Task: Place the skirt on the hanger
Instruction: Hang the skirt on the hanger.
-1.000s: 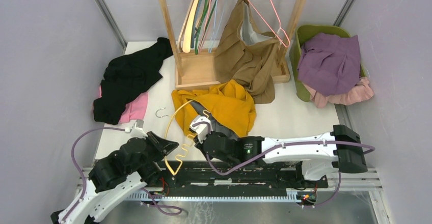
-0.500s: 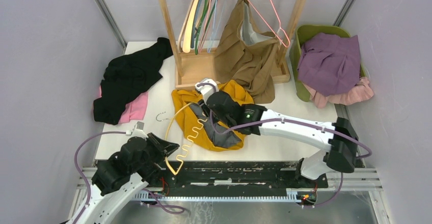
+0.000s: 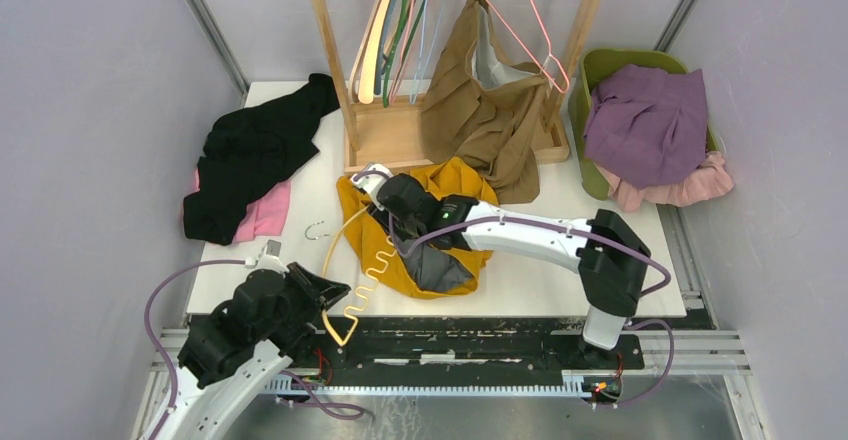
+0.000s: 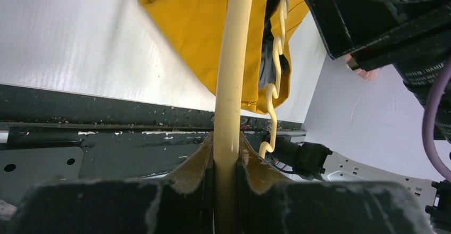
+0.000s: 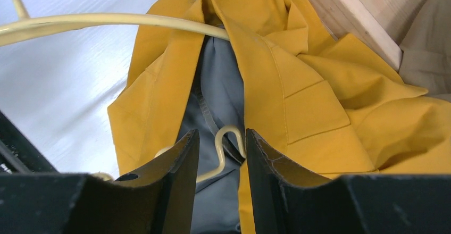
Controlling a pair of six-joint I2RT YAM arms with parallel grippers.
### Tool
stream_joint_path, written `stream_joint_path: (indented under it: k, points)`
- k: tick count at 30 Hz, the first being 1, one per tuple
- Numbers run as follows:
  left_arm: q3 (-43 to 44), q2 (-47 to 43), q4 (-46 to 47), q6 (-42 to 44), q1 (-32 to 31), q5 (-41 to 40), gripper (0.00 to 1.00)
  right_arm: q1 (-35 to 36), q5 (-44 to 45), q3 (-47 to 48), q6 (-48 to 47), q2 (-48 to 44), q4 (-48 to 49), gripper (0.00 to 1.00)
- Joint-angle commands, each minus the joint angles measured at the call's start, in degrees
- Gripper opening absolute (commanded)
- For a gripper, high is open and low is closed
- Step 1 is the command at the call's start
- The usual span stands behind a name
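Near the table's [image 3: 560,200] front edge, we see the left gripper [image 4: 225,157] clamped on the cream hanger [image 4: 234,58]. The right arm [image 3: 530,235] reaches forward, its right gripper [image 5: 220,141] parted above the mustard skirt [image 5: 314,111] lying mid-table.

one yellow skirt [image 3: 398,278], one wavy yellow hanger [image 4: 233,74], one wooden rack [image 3: 385,140], one green basket [image 3: 625,57], two robot arms [image 3: 530,232] [image 3: 250,320]
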Motion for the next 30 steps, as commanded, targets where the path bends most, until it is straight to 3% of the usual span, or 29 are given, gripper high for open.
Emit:
stream_joint_path:
  k: [1,12,30]
  points:
    - [2.4,-0.6,3.1,2.3,0.5,-0.5,0.03,-0.5,4.1,4.5,-1.5,2.9,1.9,0.44]
    - [2.3,-0.6,3.2,2.2,0.6,-0.4,0.03,-3.4,13.1,7.5,-1.9,6.9,0.8,0.44]
    - [1.7,-0.5,3.8,2.0,0.6,0.1,0.03,-5.6,-0.1,1.7,-2.6,5.0,5.2,0.40]
